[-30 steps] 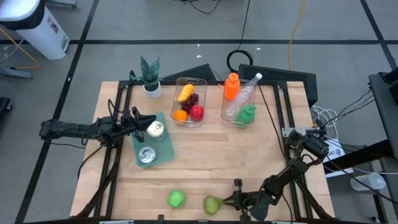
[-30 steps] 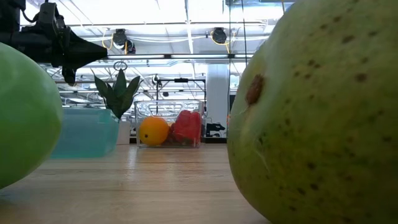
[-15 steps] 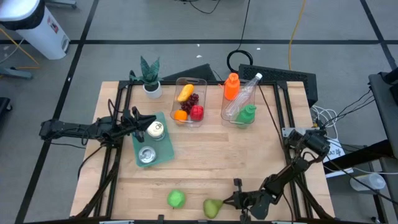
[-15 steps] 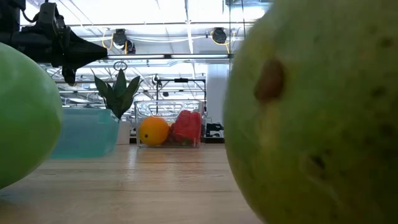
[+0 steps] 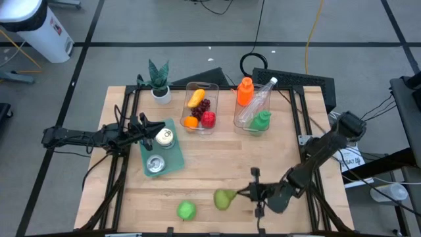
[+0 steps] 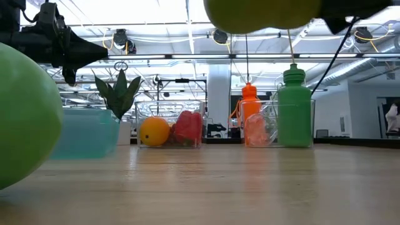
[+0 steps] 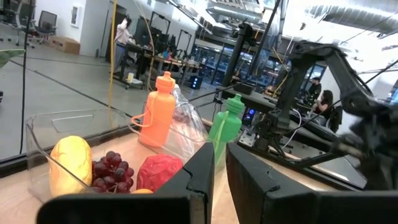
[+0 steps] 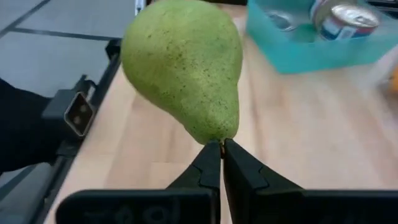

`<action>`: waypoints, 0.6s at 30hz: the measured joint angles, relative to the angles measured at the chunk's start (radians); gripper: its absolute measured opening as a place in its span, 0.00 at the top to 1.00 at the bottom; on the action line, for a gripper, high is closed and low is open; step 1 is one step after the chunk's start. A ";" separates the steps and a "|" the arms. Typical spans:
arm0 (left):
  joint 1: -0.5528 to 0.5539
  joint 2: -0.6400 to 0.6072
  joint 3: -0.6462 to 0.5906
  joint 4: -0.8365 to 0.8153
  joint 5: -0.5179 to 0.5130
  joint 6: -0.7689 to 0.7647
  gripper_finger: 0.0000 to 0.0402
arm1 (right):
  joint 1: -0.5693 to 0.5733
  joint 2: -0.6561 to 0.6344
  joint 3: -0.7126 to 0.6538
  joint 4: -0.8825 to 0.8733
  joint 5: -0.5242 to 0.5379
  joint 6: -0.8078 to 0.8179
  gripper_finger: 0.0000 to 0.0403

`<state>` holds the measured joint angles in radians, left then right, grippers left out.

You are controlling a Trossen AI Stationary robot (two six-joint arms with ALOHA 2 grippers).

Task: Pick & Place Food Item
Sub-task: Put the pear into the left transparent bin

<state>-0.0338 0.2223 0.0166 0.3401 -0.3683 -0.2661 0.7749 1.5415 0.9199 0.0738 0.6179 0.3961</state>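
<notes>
Speckled green pear lifted, carry step beginning

From above, the right gripper [image 5: 242, 193] pinches the speckled green pear [image 5: 225, 198] above the wooden table [image 5: 263, 158]; its wrist view shows fingertips closed on the stem end; next likely the clear plastic fruit bin [image 5: 200, 107]. Left gripper [image 5: 152, 128] waits closed.

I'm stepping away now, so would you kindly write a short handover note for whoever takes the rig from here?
Right claw: shut on the pear by its narrow end, lifted clear of the table near the front edge.
Left claw: shut, empty, waiting over the teal tray that holds two cans.
Green apple: on the table beside the lifted pear.
Clear fruit bin: at the back, with a thick yellow fruit, grapes, orange and a red fruit.
Done: pear picked.
Left: carry and place it, probably in the fruit bin.
</notes>
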 joint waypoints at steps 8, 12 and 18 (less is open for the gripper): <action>0.000 0.000 0.000 0.000 0.000 0.000 0.88 | -0.199 -0.117 0.159 -0.330 -0.118 -0.154 1.00; 0.000 0.000 0.000 0.000 0.000 0.001 0.88 | -0.324 -0.117 0.314 -0.498 -0.152 -0.272 1.00; 0.000 0.000 0.000 0.000 0.000 0.001 0.88 | -0.533 -0.117 0.470 -0.573 -0.192 -0.478 1.00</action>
<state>-0.0338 0.2223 0.0166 0.3399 -0.3683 -0.2653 0.2424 1.4250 1.3897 -0.4995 0.4260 -0.0823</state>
